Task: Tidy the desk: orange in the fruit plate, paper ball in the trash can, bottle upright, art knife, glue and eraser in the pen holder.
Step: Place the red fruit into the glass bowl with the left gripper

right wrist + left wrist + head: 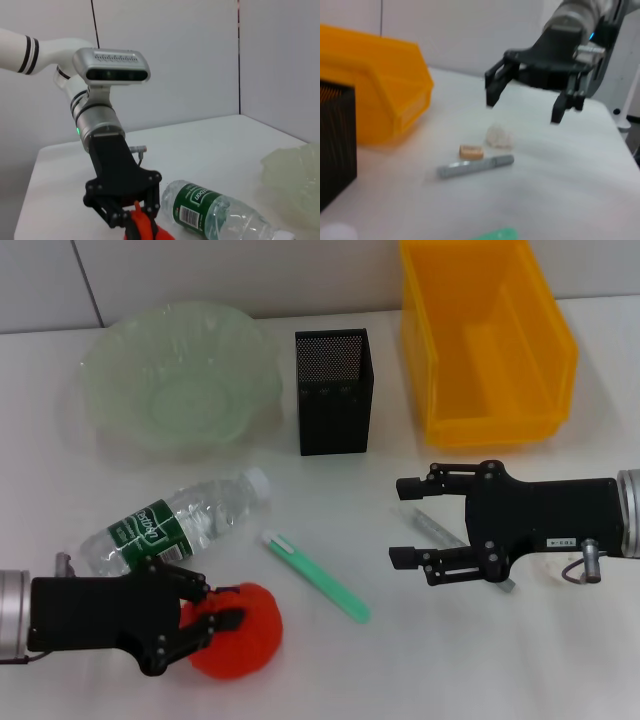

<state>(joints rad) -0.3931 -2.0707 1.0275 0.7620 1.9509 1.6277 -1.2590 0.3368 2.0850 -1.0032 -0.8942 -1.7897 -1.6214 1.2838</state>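
The orange [250, 635] lies on the table at the near left, and my left gripper [215, 603] is shut on its left side; the right wrist view shows the orange [143, 226] red between those fingers. The bottle [180, 520] lies on its side just behind it. A green art knife [315, 575] lies mid-table. My right gripper [398, 520] hangs open over a slim grey stick [430, 525], possibly the glue. In the left wrist view the paper ball [499, 136], eraser [471, 152] and grey stick [475, 166] lie below that open right gripper [522, 111].
The fruit plate [110, 380] sits at the back left, the black mesh pen holder [333, 390] at the back centre, and the yellow-orange trash can [485, 340] at the back right. A wall rises behind the table.
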